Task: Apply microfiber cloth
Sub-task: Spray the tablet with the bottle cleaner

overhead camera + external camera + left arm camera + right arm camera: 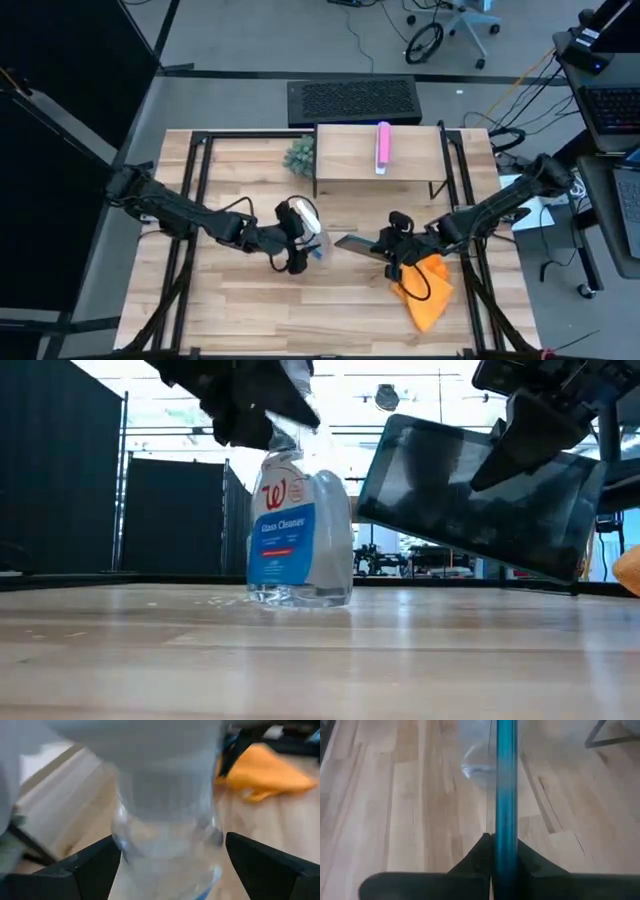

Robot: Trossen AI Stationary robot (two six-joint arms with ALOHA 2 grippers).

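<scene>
Left gripper (297, 243) sits at centre frame in the high view, its two dark fingers (87, 870) closed around the clear spray bottle (298, 540), a smooth rounded plastic body with a blue label, standing upright on the table (250, 320). Right gripper (392, 252) is just right of centre, clamped on the edge of the dark grey tablet (480, 495), a flat glossy slab held tilted above the wood, one corner low at the right of the low view. The microfiber cloth (428, 285), soft, bright orange and rumpled, lies on the table at lower right, just under the right arm. Pale wood planks run bare across the whole lower left of the high view. At top centre stands a low wooden shelf (350, 152) bearing a pink bar (382, 146).
</scene>
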